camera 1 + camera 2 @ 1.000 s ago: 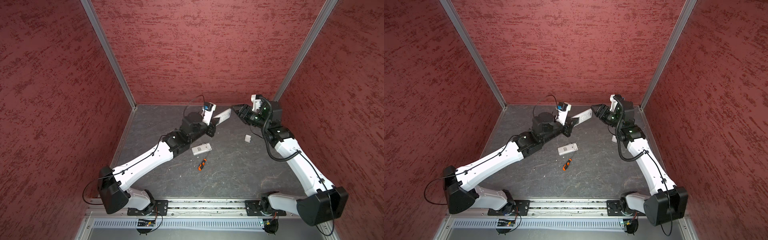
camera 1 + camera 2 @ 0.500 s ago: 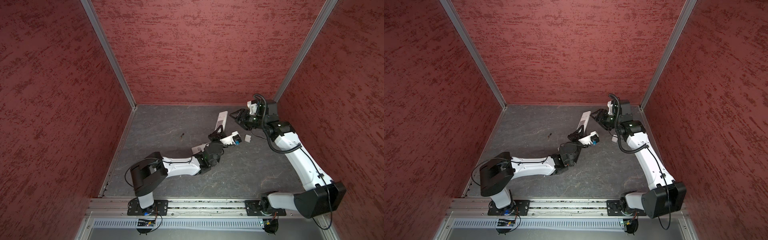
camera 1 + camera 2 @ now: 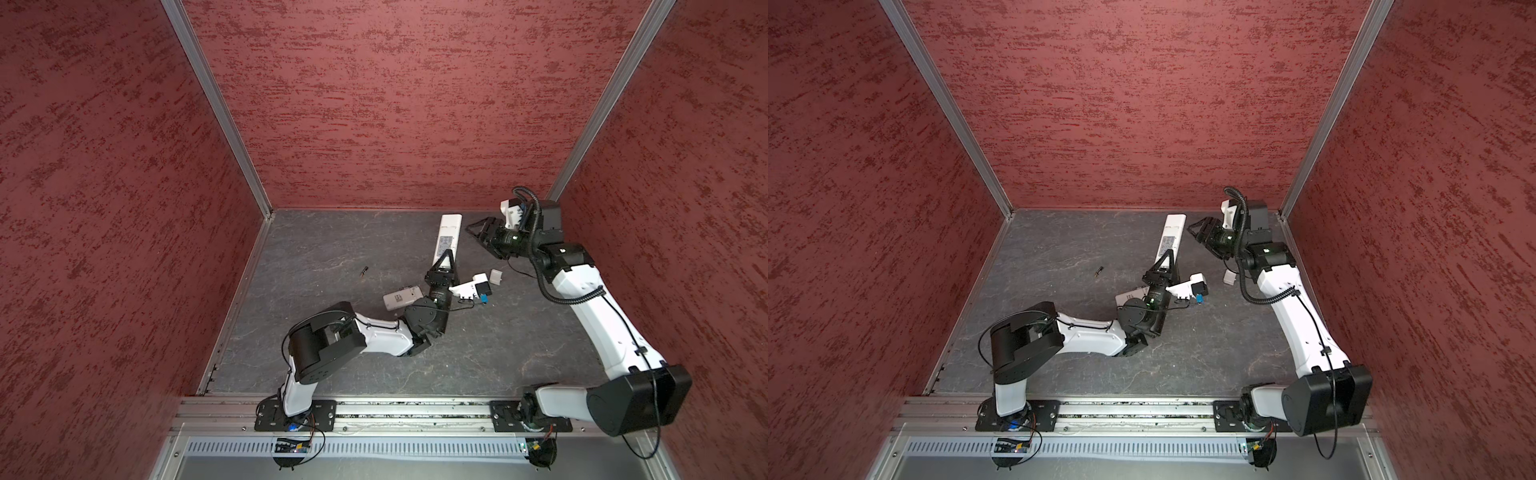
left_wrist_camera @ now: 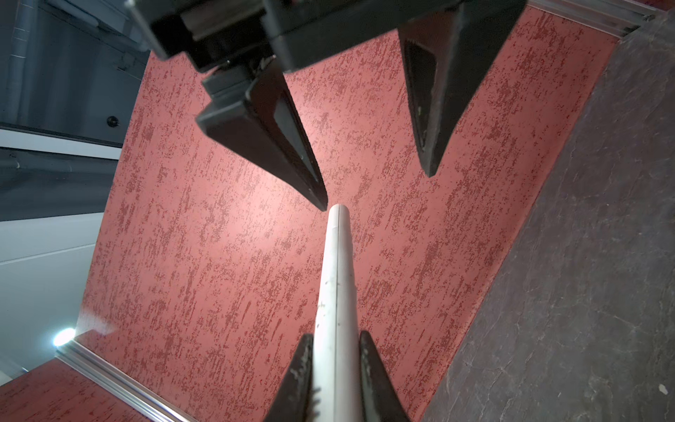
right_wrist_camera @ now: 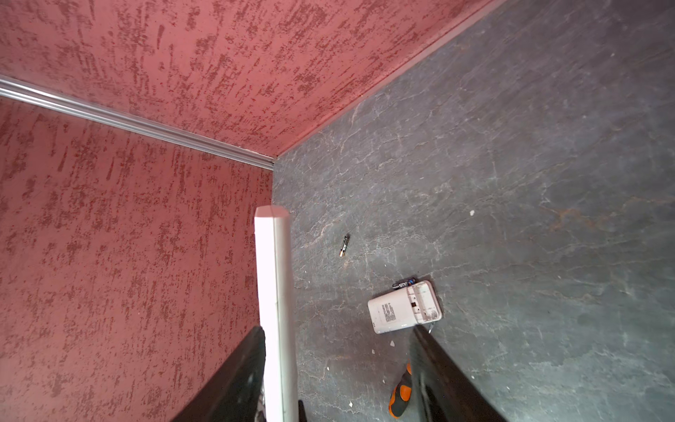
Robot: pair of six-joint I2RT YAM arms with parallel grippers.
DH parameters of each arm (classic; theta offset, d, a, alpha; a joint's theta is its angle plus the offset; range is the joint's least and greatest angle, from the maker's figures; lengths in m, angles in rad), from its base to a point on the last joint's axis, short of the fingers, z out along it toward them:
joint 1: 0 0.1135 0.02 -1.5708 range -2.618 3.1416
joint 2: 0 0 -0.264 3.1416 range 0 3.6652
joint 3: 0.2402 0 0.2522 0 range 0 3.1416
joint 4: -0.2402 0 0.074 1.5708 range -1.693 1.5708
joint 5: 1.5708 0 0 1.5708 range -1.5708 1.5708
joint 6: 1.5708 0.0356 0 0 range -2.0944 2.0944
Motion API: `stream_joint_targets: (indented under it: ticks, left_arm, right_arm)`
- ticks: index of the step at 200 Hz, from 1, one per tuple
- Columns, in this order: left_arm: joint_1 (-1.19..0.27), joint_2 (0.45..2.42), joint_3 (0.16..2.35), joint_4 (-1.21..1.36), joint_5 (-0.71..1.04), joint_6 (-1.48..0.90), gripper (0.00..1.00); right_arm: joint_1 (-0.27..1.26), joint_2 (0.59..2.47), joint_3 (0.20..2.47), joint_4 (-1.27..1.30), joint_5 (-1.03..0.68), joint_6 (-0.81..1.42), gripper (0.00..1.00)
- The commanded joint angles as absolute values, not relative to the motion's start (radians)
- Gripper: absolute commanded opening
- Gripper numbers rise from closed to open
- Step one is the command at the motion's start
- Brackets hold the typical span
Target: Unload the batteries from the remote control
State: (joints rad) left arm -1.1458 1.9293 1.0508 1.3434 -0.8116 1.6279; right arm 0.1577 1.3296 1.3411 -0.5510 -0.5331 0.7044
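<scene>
Red textured walls (image 3: 374,104) box a dark grey veined floor (image 3: 324,241) where one small dark gold-tipped battery (image 3: 364,271) lies. Your left claw (image 3: 444,261) clamps the long white remote (image 3: 449,226); your right claw (image 3: 477,235) gapes beside it.

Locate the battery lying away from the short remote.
In both top views the battery lies alone on the floor, left of the left gripper and the long white remote it holds.

Your left arm (image 3: 382,332) and right arm (image 3: 606,324) have white link shells and black joint housings, mounted on black base plates (image 3: 324,415). The left claw (image 3: 444,261) and right claw (image 3: 473,235) carry black tapered fingers (image 4: 431,109). A corrugated black cable (image 3: 540,270) runs along the right arm.
</scene>
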Motion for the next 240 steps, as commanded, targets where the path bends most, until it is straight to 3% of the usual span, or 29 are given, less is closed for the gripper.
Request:
stream_joint_targets:
  ticks: [1, 67, 150, 214, 240]
  left_arm:
    - [-1.156, 1.902, 1.087, 1.411, -0.813, 1.641, 0.00]
    - [-1.166, 1.905, 1.100, 1.385, -0.825, 1.609, 0.00]
    - [-1.177, 1.910, 1.101, 1.361, -0.833, 1.568, 0.00]
    - [-1.175, 1.918, 1.117, 1.327, -0.829, 1.542, 0.00]
    - [-1.169, 1.921, 1.121, 1.318, -0.833, 1.533, 0.00]
  right_arm:
    - [0.155, 1.331, 1.332, -0.451, -0.596, 0.669, 0.64]
    - [0.156, 1.373, 1.336, -0.374, -0.673, 0.670, 0.62]
    - [0.178, 1.448, 1.378, -0.324, -0.723, 0.688, 0.51]
    - [0.207, 1.512, 1.394, -0.323, -0.735, 0.677, 0.36]
    - [0.215, 1.515, 1.389, -0.306, -0.739, 0.682, 0.22]
